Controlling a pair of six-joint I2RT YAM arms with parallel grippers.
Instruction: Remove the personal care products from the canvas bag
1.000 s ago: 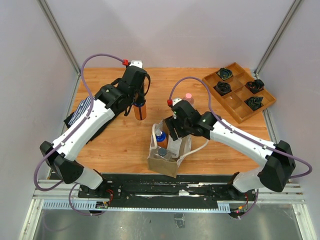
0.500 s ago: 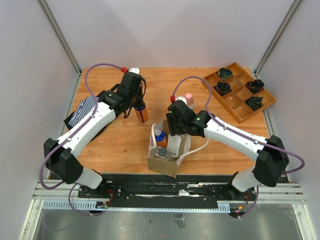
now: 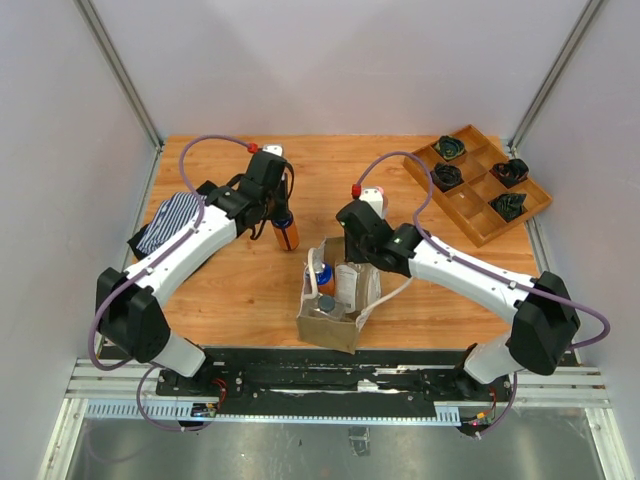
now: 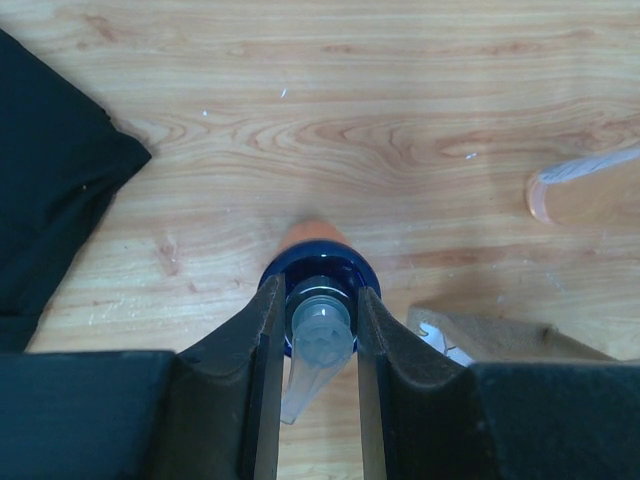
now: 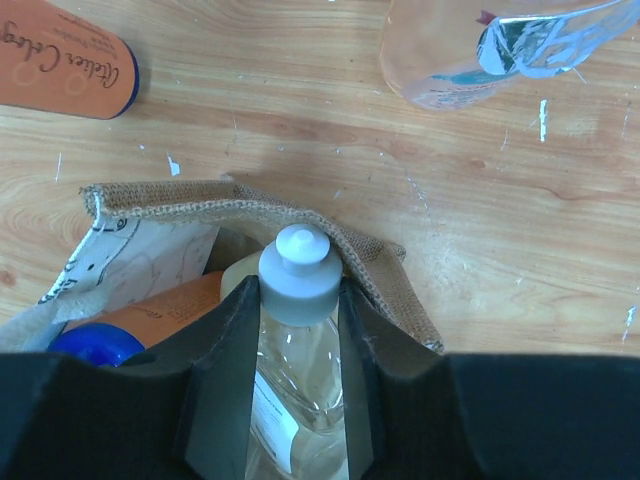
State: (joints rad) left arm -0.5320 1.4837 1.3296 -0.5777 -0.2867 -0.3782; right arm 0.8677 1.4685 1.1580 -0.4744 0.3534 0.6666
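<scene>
My left gripper (image 3: 282,212) (image 4: 318,300) is shut on the blue-capped pump top of an orange-brown bottle (image 3: 288,235) (image 4: 312,240), which hangs tilted just above the wood left of the canvas bag (image 3: 335,310). My right gripper (image 3: 352,258) (image 5: 297,290) reaches into the bag's mouth and is shut on the neck of a clear bottle with a white cap (image 5: 297,270). A second orange-brown bottle with a blue cap (image 3: 321,275) (image 5: 95,345) stands in the bag beside it. Another clear bottle (image 5: 480,45) (image 4: 585,190) is on the table beyond the bag.
A wooden compartment tray (image 3: 478,215) with dark coiled bundles sits at the far right. Folded black and blue-striped clothing (image 3: 168,225) (image 4: 50,200) lies at the left. The bag's white handle (image 3: 395,295) loops out to the right.
My left gripper has lowered the orange-brown bottle and carried it slightly right, down toward the table. My right gripper has shifted a little to the far right over the bag.
</scene>
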